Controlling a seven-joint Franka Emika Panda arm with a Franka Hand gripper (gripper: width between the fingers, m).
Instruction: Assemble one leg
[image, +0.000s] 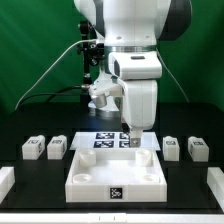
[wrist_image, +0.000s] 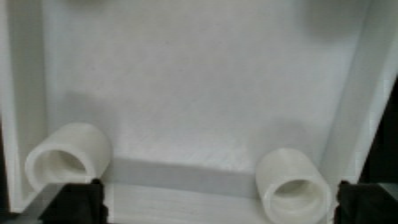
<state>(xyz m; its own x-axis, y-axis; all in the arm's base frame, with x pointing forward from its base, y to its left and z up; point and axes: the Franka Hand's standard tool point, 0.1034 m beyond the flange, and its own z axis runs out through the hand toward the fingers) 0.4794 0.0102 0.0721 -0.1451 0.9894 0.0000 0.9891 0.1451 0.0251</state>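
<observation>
Legs (image: 57, 148) lie in pairs on the desk (image: 12, 152) on either side of the white tray (image: 85, 185), well apart from the hand (image: 133, 140), which hangs wide open and empty over the tray's far rim, so lowering here could knock the tray askew instead of reaching a leg.

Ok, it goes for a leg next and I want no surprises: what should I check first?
1. Gripper empty: ok, nothing between fingers.
2. Jaws open: ok, wide apart.
3. Legs loose: ok, two at exterior view's left, two at right.
4. Gripper over a leg: not ok, it hangs over the panel.
5. Panel sockets empty: ok.
6. Leg orientation: cannot tell.
</observation>
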